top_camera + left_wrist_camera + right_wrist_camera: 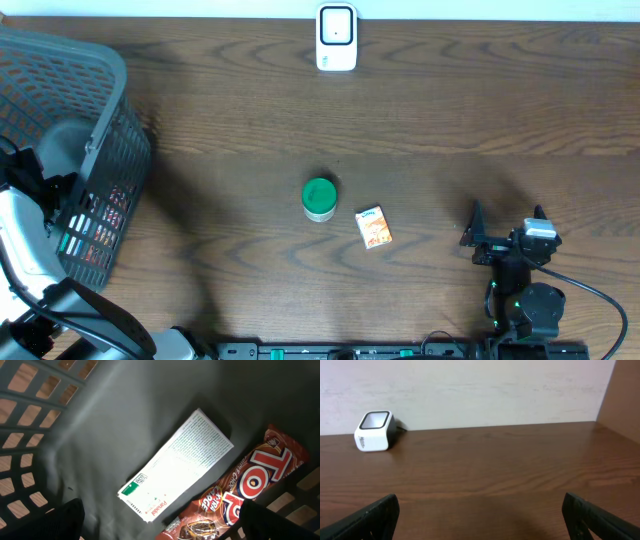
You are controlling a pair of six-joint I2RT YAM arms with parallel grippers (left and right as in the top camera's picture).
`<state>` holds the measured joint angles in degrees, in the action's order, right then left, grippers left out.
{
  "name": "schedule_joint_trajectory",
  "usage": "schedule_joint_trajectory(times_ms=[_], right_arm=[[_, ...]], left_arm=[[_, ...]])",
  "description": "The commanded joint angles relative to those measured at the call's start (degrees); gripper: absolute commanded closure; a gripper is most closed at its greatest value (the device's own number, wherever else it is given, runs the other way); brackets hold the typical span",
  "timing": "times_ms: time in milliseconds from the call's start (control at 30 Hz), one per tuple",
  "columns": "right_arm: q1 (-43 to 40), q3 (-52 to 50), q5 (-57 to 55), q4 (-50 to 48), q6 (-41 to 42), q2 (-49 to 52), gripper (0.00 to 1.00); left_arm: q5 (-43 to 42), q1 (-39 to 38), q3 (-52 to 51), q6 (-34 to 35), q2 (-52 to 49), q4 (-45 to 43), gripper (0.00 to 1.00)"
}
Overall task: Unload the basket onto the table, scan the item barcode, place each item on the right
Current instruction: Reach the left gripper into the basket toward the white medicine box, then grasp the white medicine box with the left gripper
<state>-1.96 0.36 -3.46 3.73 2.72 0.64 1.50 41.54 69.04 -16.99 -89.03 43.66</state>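
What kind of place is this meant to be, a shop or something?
Probably a mock shop checkout on a wooden table: a white barcode scanner at the far edge, and a grey basket holding a chocolate bar and a white carton.

Overhead: soft, even light from above, moderate level. Scanner (336, 38) face nearly clipped white, edges sharp. Table (450, 120) grain crisp. 1 broad soft shadow on the wood far left of the scanner and toward the robot, beside the basket (100, 150); 1 fainter patch far right of the scanner.

Left wrist: dim. White box (177, 465) glares, fine print barely legible. Wrapper (250, 485) shows sheen. Basket lattice blurred.

Right wrist: bright, flat wall (470, 390). Small dark shadow just right of the scanner. Slight softness overall.
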Motion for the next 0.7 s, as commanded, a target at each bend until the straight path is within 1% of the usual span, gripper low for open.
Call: schedule_joint_trajectory(times_ms=[0,33,100,167,200,267,333,667], right_arm=[[0.5,0.0,-0.5,0.2,-0.5,-0.2,0.01],[0.5,0.0,-0.5,0.2,-0.5,-0.2,0.01],[0.5,0.0,-0.5,0.2,-0.5,-0.2,0.01],[0.5,0.0,-0.5,0.2,-0.5,-0.2,0.01],[0.5,0.0,-0.5,0.2,-0.5,-0.2,0.01],[0.5,0.0,-0.5,0.2,-0.5,-0.2,0.01],[0.5,0.0,-0.5,0.2,-0.5,-0.2,0.01],[0.5,0.0,-0.5,0.2,-0.5,-0.2,0.01]], left_arm=[[0.4,0.3,0.3,-4.4,-0.3,0.4,0.02],[0.1,0.3,0.3,-7.7,-0.6,0.4,0.02],[-2.6,0.3,0.0,-17.4,-1.6,1.3,0.01],[-2.6,0.3,-0.6,-23.1,-2.5,1.7,0.02],[-2.6,0.3,-0.6,-23.5,-3.1,1.9,0.02],[-3.2,0.3,-0.6,-25.1,-4.2,1.8,0.06],[-3.9,0.3,-0.6,-27.3,-5.6,1.8,0.06],[-3.8,0.3,-0.6,-30.5,-15.3,-0.4,0.07]])
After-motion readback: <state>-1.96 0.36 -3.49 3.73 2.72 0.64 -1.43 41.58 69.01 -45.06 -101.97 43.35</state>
